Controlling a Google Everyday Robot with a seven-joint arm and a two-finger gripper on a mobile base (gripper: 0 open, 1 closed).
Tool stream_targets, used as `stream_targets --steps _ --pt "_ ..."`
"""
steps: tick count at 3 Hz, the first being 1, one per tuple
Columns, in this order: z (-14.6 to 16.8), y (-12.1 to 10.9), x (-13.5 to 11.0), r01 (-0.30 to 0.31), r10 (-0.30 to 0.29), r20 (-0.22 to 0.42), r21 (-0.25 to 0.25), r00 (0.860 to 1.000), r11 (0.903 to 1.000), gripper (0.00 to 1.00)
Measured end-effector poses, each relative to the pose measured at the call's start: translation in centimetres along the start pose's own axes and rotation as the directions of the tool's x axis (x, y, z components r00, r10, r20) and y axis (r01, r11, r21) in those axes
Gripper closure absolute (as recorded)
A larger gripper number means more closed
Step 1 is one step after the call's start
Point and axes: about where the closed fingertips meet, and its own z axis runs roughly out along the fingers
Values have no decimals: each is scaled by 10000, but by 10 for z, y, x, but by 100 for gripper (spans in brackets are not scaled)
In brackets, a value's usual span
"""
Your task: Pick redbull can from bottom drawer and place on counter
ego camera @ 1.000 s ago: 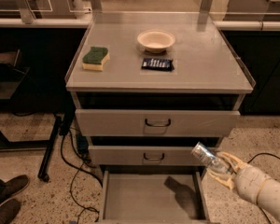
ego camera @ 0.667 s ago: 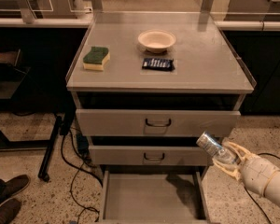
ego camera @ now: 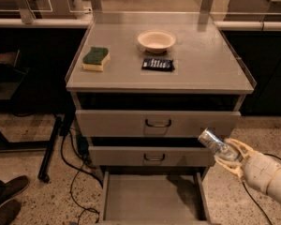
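The redbull can (ego camera: 212, 141) is a slim shiny silver can, tilted, with its top end pointing up and left. My gripper (ego camera: 228, 154) is shut on its lower end, at the lower right of the camera view. The can hangs in front of the right end of the middle drawer (ego camera: 152, 156), well above the bottom drawer (ego camera: 152, 201), which is pulled open and shows a bare grey floor. The counter (ego camera: 201, 64) is the flat grey cabinet top with a raised rim, above and to the left of the can.
On the counter lie a green and yellow sponge (ego camera: 96, 58), a cream bowl (ego camera: 156, 41) and a flat dark snack packet (ego camera: 158, 64). The top drawer (ego camera: 157, 123) stands slightly out. Cables (ego camera: 75, 172) trail on the floor at left, near a shoe (ego camera: 4, 193).
My gripper has lifted the can up and a little to the right, from just above the bottom drawer's right side to the height of the middle drawer front.
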Motion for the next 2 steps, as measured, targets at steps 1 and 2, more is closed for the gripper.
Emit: stream_targets --steps 1,2 --pt "-14 -35 -26 483 -490 98 636 9988 9968 100" --pt "-29 -68 -54 941 -977 229 1243 9950 9878 100"
